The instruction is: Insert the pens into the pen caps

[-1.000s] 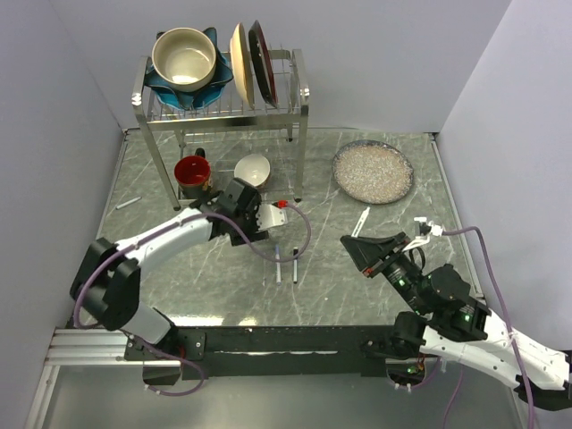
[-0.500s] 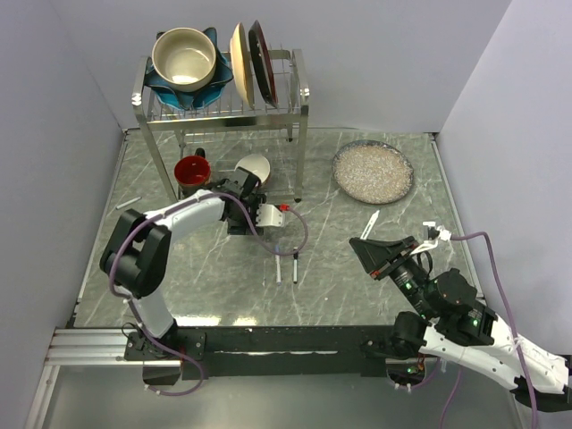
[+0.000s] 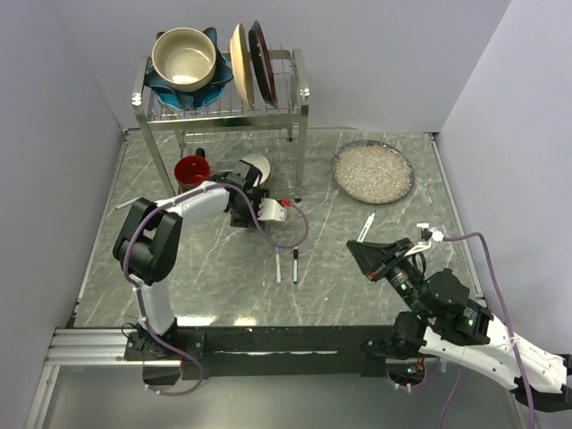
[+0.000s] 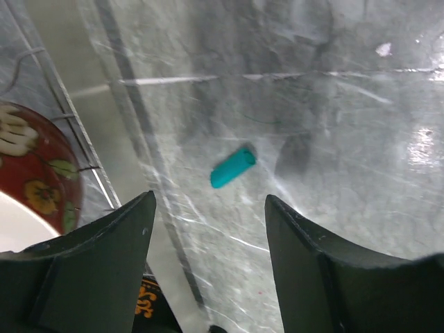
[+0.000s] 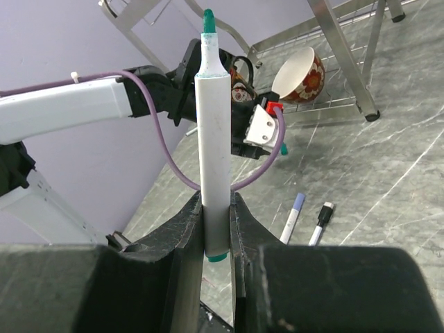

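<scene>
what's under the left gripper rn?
A teal cap lying on its side on the table, below the open left gripper. From the top camera the gripper covers it.

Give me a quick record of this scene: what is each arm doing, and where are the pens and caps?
Left gripper: open, above the teal cap, not touching it
Right gripper: shut on the teal pen, uncapped, tip pointing out from the fingers
Teal cap: lying on the table
Blue pen and black pen: lying side by side on the table, untouched
Other caps: none that I can make out
</scene>
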